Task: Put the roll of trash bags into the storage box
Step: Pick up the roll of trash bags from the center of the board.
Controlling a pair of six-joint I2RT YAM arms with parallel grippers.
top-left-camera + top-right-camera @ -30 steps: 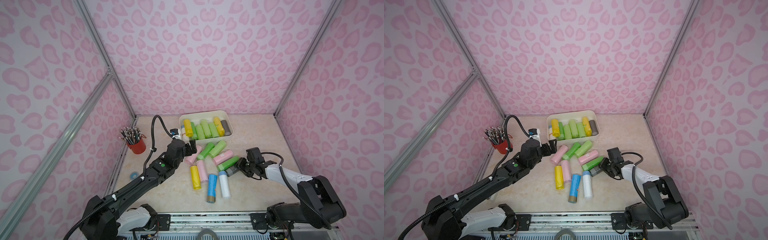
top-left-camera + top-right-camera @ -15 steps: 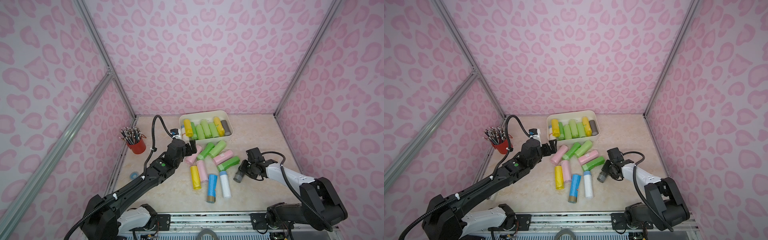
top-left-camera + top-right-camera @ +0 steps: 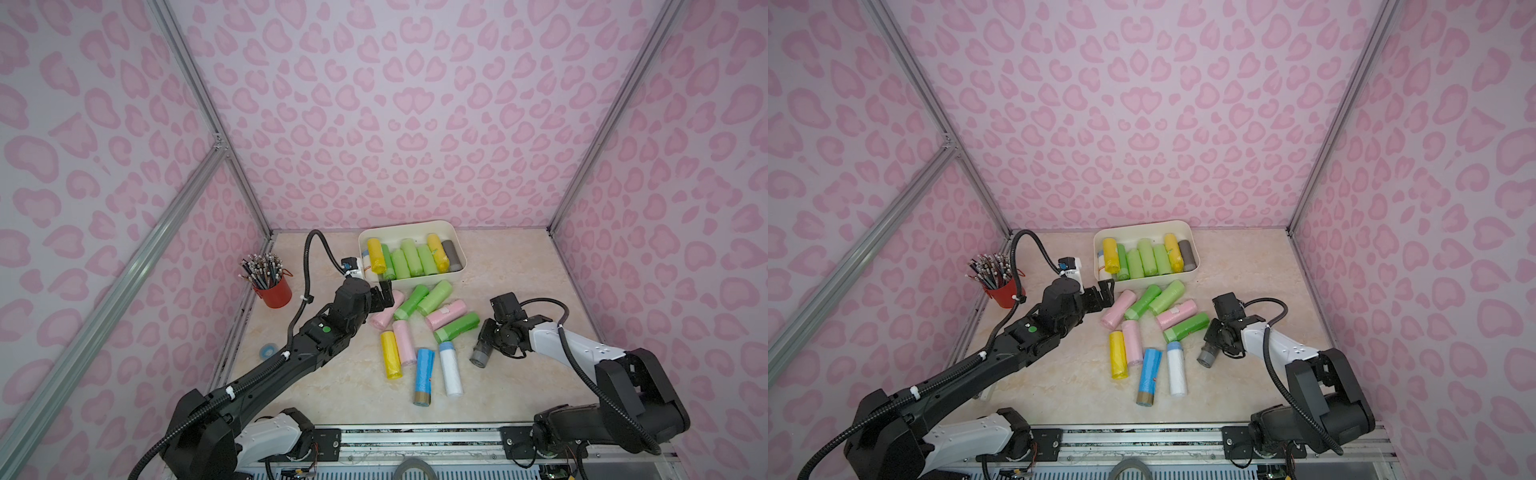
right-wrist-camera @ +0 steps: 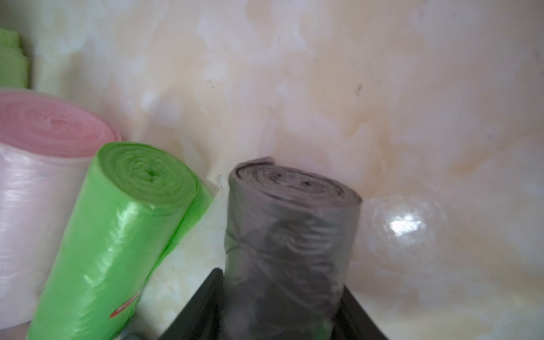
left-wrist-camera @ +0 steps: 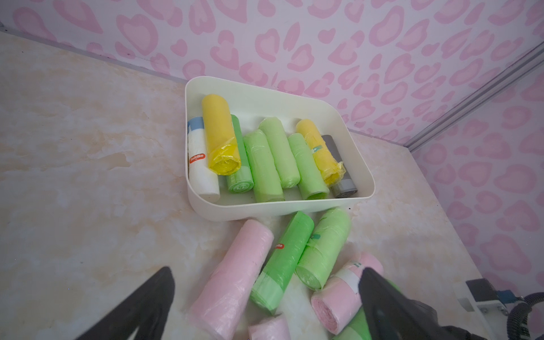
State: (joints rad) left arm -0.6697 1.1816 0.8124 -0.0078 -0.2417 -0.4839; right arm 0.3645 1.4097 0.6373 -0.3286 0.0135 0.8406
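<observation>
Grey roll [image 3: 478,359] in right hand [image 3: 487,345]

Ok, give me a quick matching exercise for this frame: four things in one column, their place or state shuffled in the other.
1. storage box
2. grey roll outside it
3. left gripper
4. red cup

A. holds pencils, at the table's left edge
B. open, by a pink roll and a green roll
C. clamped in the right gripper
D. at the back of the table, several rolls inside

Pairs: 1-D, 2-C, 3-B, 4-A
</observation>
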